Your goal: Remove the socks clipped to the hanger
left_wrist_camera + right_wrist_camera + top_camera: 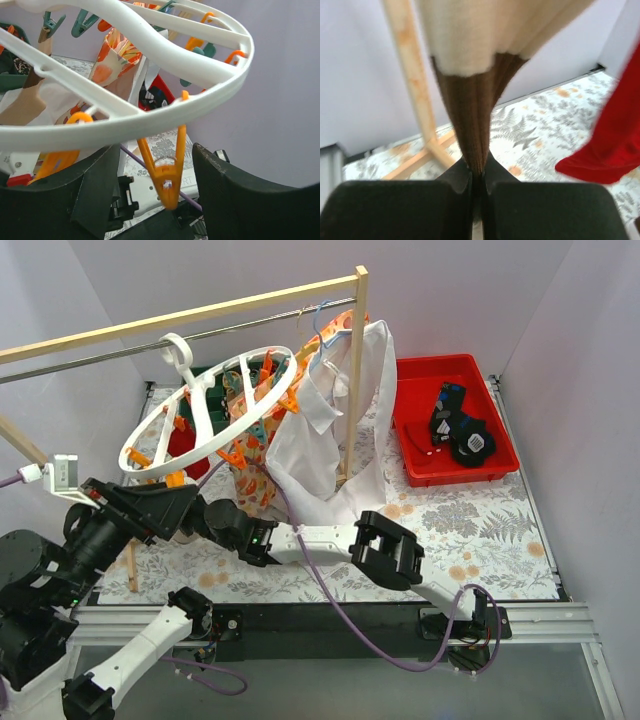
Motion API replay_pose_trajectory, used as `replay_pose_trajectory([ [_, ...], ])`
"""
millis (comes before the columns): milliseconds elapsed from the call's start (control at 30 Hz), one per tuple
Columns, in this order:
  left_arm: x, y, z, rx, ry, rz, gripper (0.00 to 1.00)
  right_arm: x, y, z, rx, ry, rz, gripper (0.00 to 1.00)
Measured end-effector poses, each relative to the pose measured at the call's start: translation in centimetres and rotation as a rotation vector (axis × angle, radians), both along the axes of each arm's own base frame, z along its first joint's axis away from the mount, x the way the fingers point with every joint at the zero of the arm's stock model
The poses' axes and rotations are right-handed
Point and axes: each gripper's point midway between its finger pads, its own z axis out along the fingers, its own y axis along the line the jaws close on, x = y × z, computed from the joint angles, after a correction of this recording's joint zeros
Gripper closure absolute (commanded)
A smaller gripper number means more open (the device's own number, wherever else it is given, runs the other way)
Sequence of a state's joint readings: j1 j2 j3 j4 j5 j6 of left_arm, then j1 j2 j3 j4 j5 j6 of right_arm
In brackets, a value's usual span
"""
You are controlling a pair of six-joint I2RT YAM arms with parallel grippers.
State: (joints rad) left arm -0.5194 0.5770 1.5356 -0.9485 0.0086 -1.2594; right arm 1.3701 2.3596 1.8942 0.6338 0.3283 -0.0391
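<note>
Tan-and-brown sock (472,115) — one — in right fingers (456,182); one red sock (605,145)

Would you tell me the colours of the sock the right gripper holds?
Cream-tan sock with ribbed dark-brown end in the right gripper; clearest in right wrist view.

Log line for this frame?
right gripper: shut on tan-and-brown sock | left gripper: open, below hanger rim | red bin: black socks inside
</note>
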Motion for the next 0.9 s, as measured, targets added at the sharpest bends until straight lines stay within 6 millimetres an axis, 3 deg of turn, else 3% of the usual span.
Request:
replay_pose_trajectory([
  [167,-3.2,1.7,1.1,-0.046,-0.065,-0.007,0.43,-3.1,-2.1,1.2,-0.008,0.051,0.104,0.99],
  [333,-8.5,5.2,2.6,-0.171,-0.178,0.016,0.52,-6.2,-4.4,4.9,0.035,0.071,0.198,0.99],
  [467,-11.4,8.6,2.7,-0.276,-0.207,0.096,0.50,-8.3,-5.3,7.3,0.064,0.080,0.261,0.98],
  [633,-10.6,10.7,0.8,-0.353,-0.114,0.224,0.45,-10.9,-6.2,7.8,0.038,0.122,0.343,0.98],
  [900,-5.1,10.3,-4.6,-0.392,0.104,0.391,0.43,-13.3,-8.6,6.7,-0.027,0.179,0.428,0.98],
])
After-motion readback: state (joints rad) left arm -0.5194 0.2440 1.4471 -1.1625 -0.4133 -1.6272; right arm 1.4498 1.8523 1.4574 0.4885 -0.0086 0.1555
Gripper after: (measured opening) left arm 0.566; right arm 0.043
